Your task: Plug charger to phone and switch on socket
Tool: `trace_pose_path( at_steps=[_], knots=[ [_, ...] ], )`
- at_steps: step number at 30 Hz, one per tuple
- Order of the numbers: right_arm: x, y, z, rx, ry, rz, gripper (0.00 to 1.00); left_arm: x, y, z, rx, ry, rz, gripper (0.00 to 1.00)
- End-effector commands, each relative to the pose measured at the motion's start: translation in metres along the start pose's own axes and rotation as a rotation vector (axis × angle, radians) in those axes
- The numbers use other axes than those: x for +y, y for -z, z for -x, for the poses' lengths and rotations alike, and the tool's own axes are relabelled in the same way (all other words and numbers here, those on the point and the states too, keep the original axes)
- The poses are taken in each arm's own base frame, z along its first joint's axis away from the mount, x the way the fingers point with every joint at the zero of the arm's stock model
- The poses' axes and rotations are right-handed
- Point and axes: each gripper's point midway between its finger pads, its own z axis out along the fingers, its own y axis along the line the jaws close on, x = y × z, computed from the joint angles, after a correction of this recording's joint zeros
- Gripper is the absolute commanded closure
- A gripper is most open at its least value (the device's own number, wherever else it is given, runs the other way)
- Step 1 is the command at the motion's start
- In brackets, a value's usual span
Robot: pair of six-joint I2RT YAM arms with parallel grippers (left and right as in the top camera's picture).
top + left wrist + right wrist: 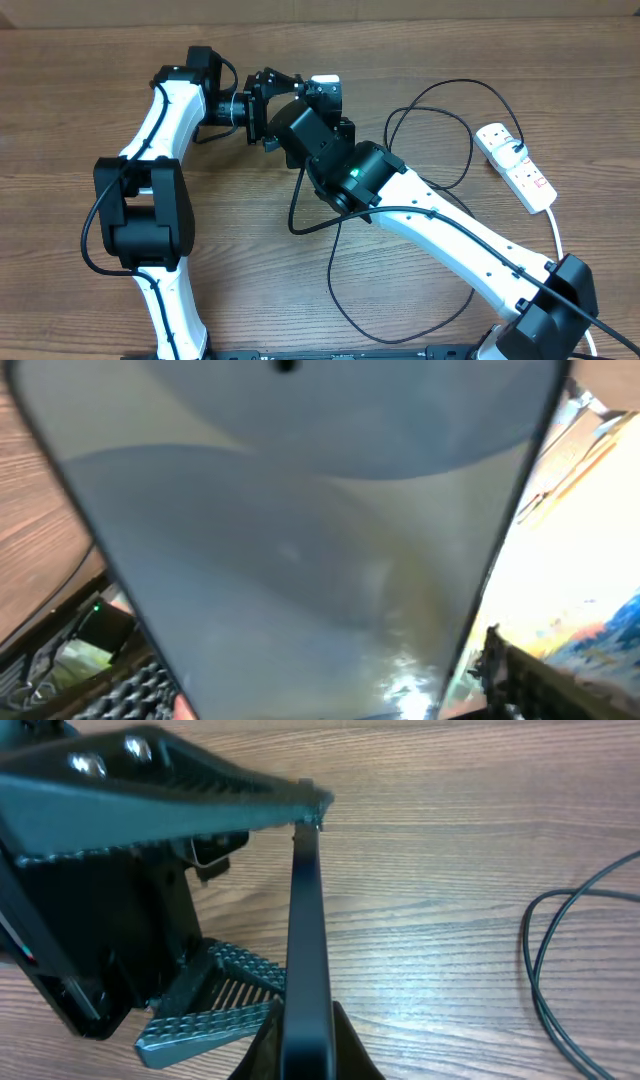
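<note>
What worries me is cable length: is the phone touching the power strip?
Apart. The overhead view shows the phone near top centre and the power strip at the far right, with table between them.

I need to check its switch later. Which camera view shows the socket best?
The overhead view: the socket lies whole near the table's right edge, its white cord trailing off. The left wrist view is filled by a close glossy surface; the right wrist view shows wood and a loop of the charger. Neither shows the socket.
</note>
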Motion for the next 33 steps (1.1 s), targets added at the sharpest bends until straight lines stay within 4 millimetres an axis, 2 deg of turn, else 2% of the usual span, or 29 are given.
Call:
trace_pose_path(
  at_steps=[1, 5, 9, 13, 16, 18, 23, 29, 33],
  knots=[
    [0.002, 0.015, 0.034, -0.102, -0.112, -0.012, 0.96, -0.014, 0.000, -0.005, 0.020, -0.059, -0.029, 0.02],
    [-0.008, 0.026, 0.053, -0.172, -0.238, -0.063, 0.96, -0.014, -0.001, -0.005, 0.022, -0.064, -0.028, 0.01],
    [-0.015, 0.036, 0.065, -0.219, -0.454, -0.070, 0.96, -0.014, -0.001, -0.006, 0.023, -0.064, -0.028, 0.01],
    [-0.016, 0.042, 0.067, -0.234, -0.760, -0.032, 0.96, -0.014, -0.001, -0.006, 0.024, -0.050, -0.027, 0.08],
    [-0.018, 0.043, 0.065, -0.234, -0.965, -0.017, 0.96, -0.014, -0.001, -0.006, 0.024, -0.016, -0.027, 0.17],
    [-0.019, 0.043, 0.062, -0.223, -1.087, -0.009, 0.96, -0.014, -0.001, -0.006, 0.024, 0.001, -0.027, 0.18],
    [-0.013, 0.041, 0.057, -0.183, -1.181, 0.015, 0.96, -0.015, -0.001, -0.004, 0.024, -0.022, -0.027, 0.20],
    [-0.005, 0.040, 0.051, -0.121, -1.307, 0.047, 0.96, -0.017, -0.001, -0.002, 0.025, -0.001, -0.026, 0.43],
    [-0.005, 0.040, 0.051, -0.120, -1.413, 0.054, 0.96, -0.018, -0.001, -0.001, 0.025, 0.037, -0.026, 0.48]
  ],
)
